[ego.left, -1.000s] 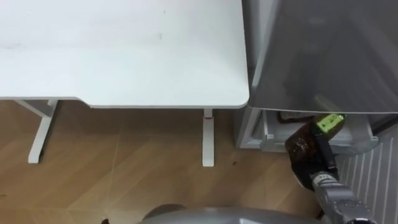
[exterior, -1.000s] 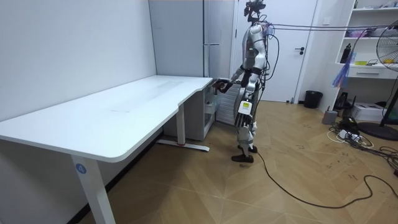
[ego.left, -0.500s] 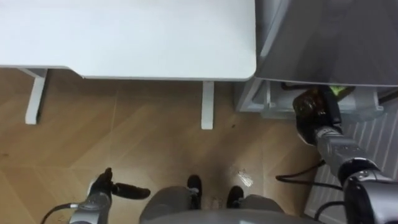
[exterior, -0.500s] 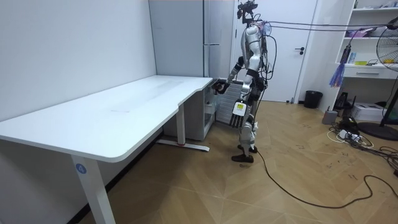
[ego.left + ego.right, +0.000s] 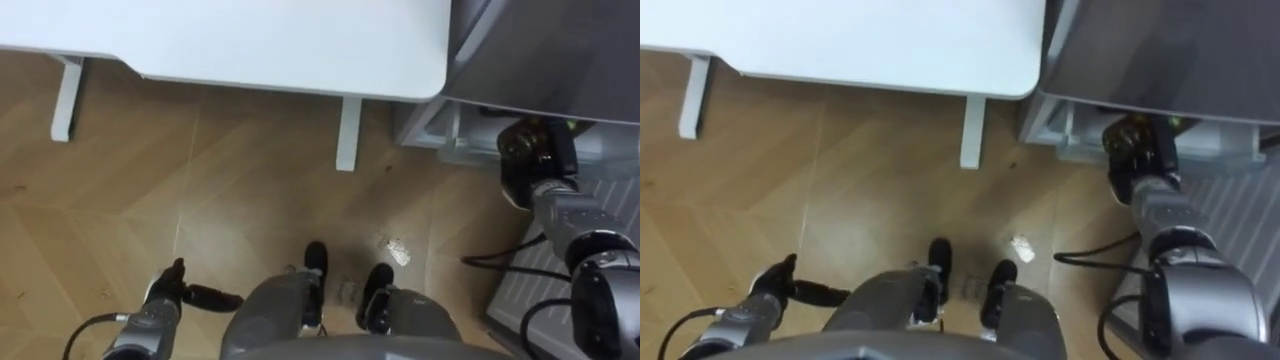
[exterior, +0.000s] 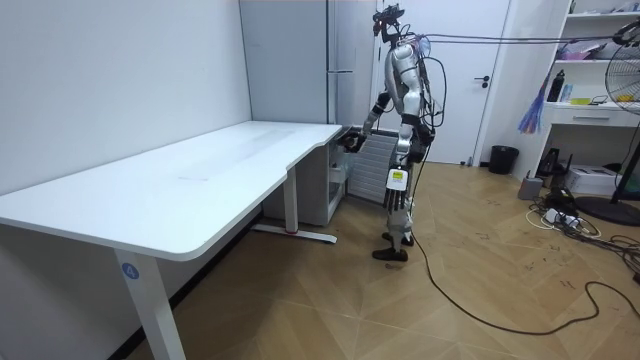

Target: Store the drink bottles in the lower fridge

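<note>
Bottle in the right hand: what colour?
Dark brown bottle, glossy; clearest in the left eye view.

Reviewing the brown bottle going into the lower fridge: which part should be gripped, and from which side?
Grip the brown bottle by its wide body, coming from the robot's side, as the right hand does with its fingers curled round it. That probably leaves the far end free to enter the open lower fridge first.

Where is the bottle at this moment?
In the left eye view it is at the right: the bottle, gripped in the right hand, is at the lower fridge's opening, beside the table's corner.
</note>
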Controlling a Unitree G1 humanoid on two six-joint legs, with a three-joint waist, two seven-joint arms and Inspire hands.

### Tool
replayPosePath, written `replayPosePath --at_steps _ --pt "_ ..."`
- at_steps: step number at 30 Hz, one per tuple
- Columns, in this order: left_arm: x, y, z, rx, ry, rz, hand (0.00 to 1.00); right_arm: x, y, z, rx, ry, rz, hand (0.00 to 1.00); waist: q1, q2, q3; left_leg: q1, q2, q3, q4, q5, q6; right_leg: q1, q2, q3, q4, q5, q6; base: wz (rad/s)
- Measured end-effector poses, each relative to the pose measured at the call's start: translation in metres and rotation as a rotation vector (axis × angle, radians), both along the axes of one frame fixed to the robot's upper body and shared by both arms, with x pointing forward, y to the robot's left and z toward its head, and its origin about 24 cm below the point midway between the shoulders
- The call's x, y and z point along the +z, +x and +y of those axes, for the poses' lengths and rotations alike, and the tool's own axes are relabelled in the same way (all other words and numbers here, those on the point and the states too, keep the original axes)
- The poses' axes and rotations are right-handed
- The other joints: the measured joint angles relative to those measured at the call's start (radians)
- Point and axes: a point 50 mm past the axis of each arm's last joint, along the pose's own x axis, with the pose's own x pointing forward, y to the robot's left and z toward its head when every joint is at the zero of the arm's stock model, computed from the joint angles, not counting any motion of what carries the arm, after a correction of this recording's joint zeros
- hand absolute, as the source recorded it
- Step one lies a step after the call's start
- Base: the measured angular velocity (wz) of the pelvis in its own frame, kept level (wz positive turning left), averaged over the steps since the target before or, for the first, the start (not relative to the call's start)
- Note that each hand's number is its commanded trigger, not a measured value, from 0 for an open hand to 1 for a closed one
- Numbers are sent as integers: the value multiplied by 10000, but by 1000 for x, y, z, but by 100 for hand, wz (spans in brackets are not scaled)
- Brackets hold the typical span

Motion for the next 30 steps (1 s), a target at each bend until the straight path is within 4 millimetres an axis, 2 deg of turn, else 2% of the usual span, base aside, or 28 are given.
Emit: replayPosePath --at_steps 8,15,22,30 --pt "2 11 -3 -320 -19 -349 0 12 15 2 -65 87 -156 0 56 -6 4 -289 -66 37 120 39 59 -294 -135 -71 215 -27 45 2" --pt "3 14 -4 -345 -102 -440 0 15 17 0 -204 41 -295 0 51 32 -16 -294 -48 118 160 39 61 -349 -134 -11 316 -60 29 0" --pt "3 14 -4 -289 -162 -591 0 17 19 -1 -319 -30 -486 0 83 177 -75 -270 -45 170 212 42 67 -363 -157 26 443 -66 25 0" --pt "3 14 -4 -301 -187 -613 0 19 21 -2 -450 31 -617 0 118 191 -66 -269 -53 243 204 63 101 -442 -223 23 515 -124 15 0"
